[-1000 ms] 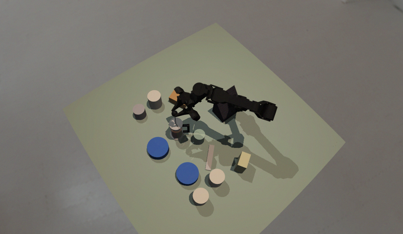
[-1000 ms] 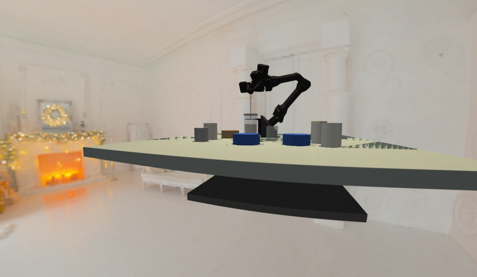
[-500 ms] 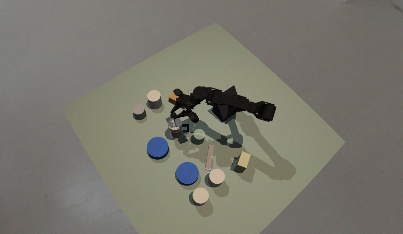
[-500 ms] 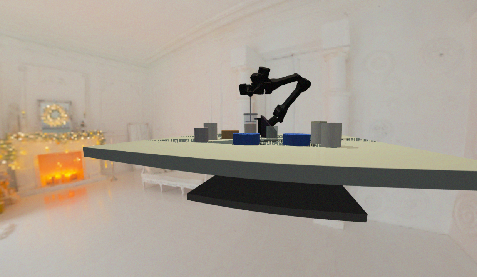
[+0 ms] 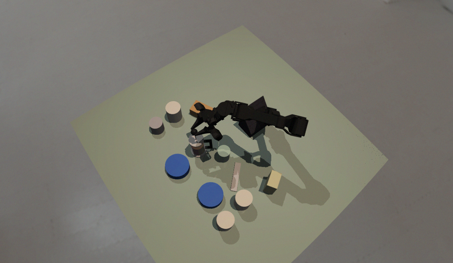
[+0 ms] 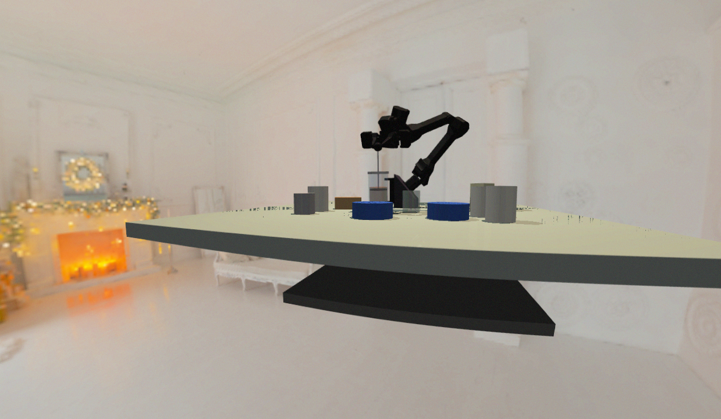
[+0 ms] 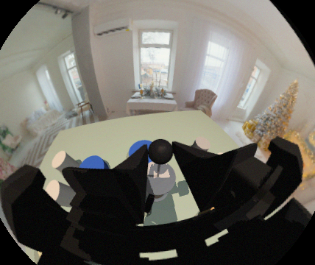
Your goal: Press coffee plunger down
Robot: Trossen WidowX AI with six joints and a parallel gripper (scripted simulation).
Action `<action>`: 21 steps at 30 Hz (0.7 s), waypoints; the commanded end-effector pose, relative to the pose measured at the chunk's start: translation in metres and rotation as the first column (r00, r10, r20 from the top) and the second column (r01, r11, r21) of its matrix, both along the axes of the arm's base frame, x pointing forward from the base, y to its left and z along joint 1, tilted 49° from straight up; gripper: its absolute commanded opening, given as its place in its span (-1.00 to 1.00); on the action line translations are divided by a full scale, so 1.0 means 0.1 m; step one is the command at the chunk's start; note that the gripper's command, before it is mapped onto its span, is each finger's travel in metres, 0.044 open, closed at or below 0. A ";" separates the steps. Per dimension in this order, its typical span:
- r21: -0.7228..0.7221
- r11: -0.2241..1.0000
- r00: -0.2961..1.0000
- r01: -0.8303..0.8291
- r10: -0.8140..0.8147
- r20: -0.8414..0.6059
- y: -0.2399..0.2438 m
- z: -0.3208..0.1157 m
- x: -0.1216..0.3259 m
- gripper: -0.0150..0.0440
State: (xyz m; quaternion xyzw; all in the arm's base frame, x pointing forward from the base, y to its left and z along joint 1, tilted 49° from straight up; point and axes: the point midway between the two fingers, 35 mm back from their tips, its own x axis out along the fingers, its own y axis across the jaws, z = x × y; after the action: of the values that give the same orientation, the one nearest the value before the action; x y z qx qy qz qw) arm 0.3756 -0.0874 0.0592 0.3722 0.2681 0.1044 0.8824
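Item: coffee press [image 5: 197, 148], standing upright on the table [image 5: 313, 137] directly below the jaws.

Hold: your gripper [image 7: 160, 162] is clamped on the round knob [image 7: 160, 152], one finger on either side of it.

Stem: thin rod [image 6: 377, 159], pushed partway down, probably easy to bend sideways.

Handling: likely glass, light, top-heavy and tippy. Keep your push straight down through the knob.
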 end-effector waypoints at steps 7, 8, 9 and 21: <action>0.040 0.999 0.998 -0.032 0.034 -0.061 0.30 -0.30 -0.08 -0.07; 0.041 0.999 0.998 -0.032 0.034 -0.060 0.31 -0.31 -0.08 -0.07; 0.041 0.999 0.998 -0.032 0.034 -0.060 0.33 -0.32 -0.08 -0.07; 0.044 0.999 0.998 -0.031 0.034 -0.057 0.42 -0.38 -0.01 -0.07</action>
State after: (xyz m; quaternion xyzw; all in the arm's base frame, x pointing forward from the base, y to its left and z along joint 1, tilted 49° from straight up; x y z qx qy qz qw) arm 0.3810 -0.0649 0.0397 0.3719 0.2648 0.1006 0.8840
